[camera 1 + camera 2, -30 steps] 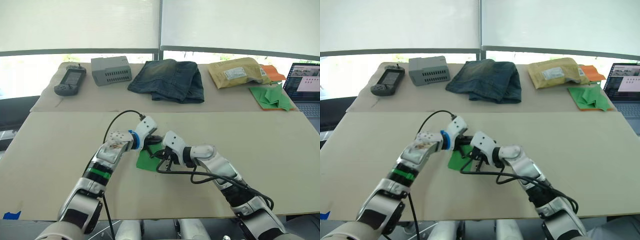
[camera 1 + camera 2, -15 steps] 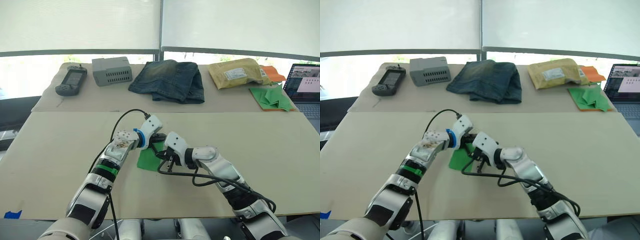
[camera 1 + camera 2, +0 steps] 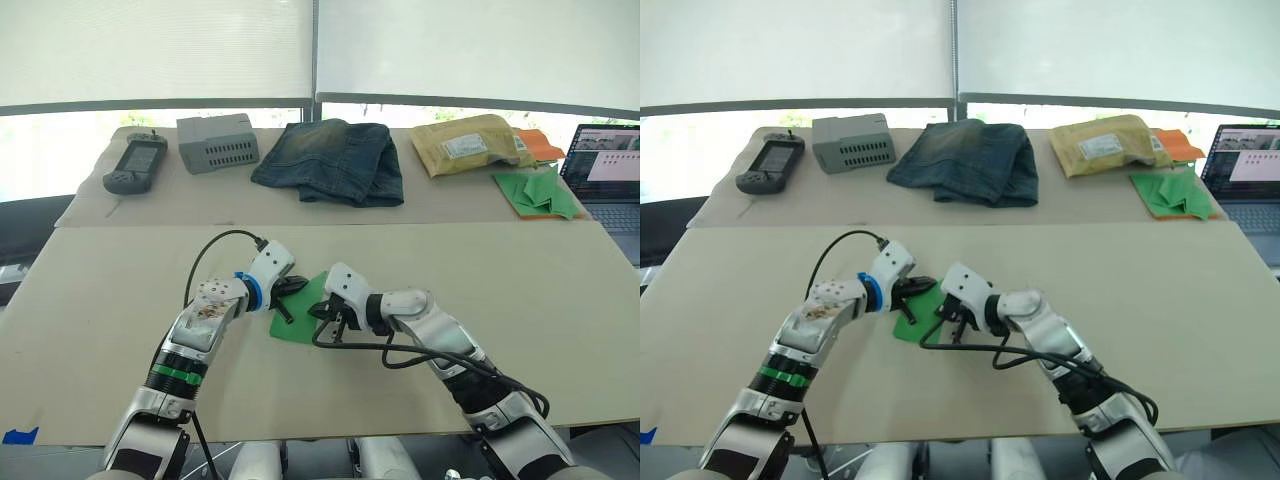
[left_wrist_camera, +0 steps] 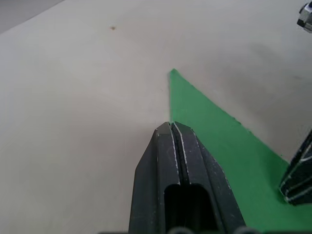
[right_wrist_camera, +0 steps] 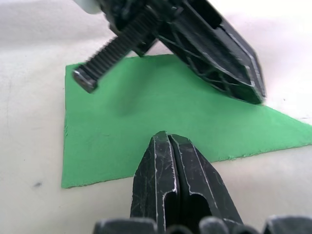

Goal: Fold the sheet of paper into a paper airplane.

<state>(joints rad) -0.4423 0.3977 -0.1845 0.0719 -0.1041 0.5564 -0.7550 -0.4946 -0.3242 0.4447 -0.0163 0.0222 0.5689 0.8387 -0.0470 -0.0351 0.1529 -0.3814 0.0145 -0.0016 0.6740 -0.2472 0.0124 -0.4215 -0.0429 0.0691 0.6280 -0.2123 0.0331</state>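
Both closed, empty grippers, left (image 3: 289, 290) and right (image 3: 322, 312), press thin, floppy green paper (image 3: 300, 322), best pinched at an edge.

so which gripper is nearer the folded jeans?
Left. The left gripper sits at the sheet of paper's far edge, toward the jeans; the right gripper is slightly nearer the robot.
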